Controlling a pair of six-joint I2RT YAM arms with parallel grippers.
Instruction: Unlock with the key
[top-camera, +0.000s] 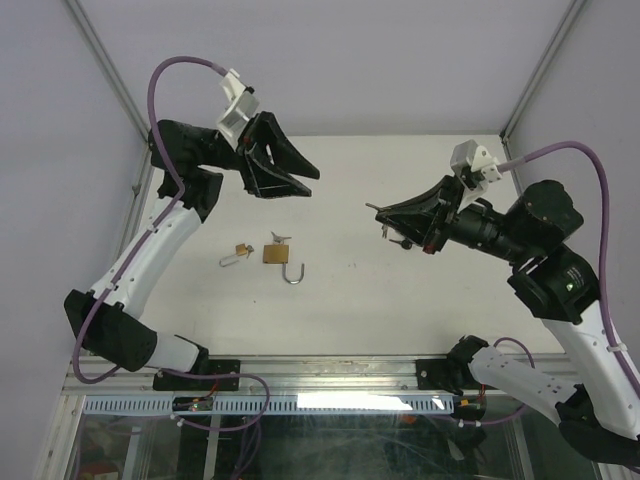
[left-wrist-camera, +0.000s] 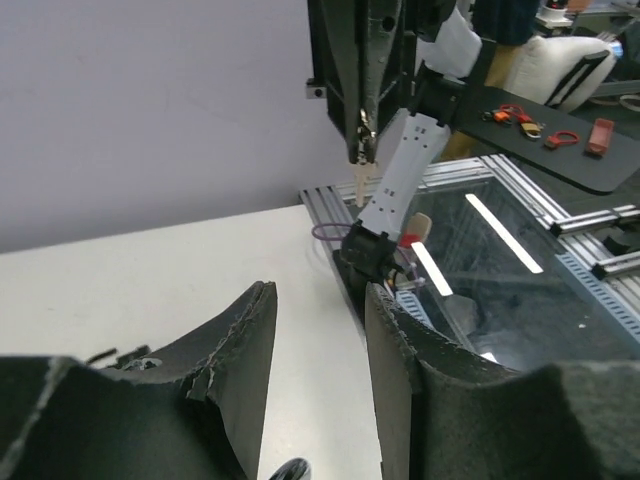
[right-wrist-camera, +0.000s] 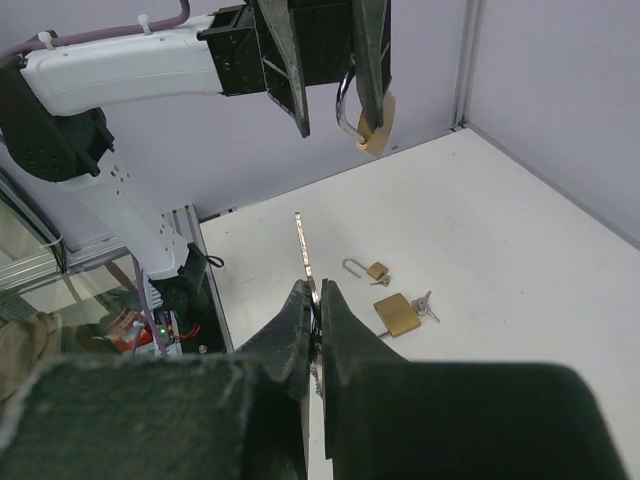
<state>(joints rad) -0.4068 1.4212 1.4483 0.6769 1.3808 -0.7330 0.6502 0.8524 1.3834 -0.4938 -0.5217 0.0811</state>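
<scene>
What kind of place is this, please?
Likely a robotics lab cell: left arm and right arm bolted to a white table, aluminium frame around it, padlocks lying there.

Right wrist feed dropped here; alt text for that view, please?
The right gripper, jaws shut on a key, points its blade toward a brass padlock gripped by the left gripper. A small padlock and a larger padlock lie on the white table.

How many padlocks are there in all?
3. A small padlock and a larger padlock lie side by side on the table; a third padlock hangs in the left end effector. None seems hidden.
</scene>
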